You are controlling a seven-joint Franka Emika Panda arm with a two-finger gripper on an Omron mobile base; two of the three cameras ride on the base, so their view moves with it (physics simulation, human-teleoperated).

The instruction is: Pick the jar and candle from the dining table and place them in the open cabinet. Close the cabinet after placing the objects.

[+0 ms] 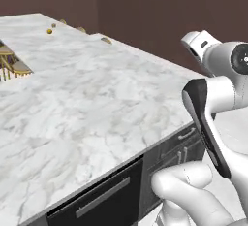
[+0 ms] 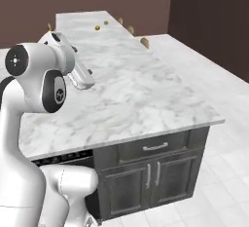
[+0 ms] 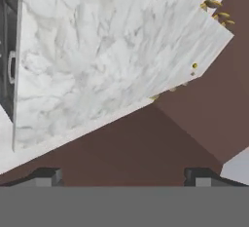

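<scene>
A long white marble worktop with grey veins takes up most of the room in front of me, running away toward the dark brown wall. Its near end sits over dark cabinets with metal bar handles, and beside them a black panel with its own long handle. At the far end the slab narrows into the dining table part, where tan-seated stools poke out from under the far edge. A couple more seats with gold legs show at the left edge of the left base view.

The white arm rises at the near side of the worktop, elbow bent and hand held high above the marble, well apart from anything on it. The jaws stand wide open with nothing between them; in the hand view the two dark tips sit far apart against the brown wall.

The smallest thing here is a tiny gold-tan object lying on the far end of the dining table, near its end edge. It is too small to tell whether it is the candle or the jar's knob. The same speck shows in the right base view and the hand view.
</scene>
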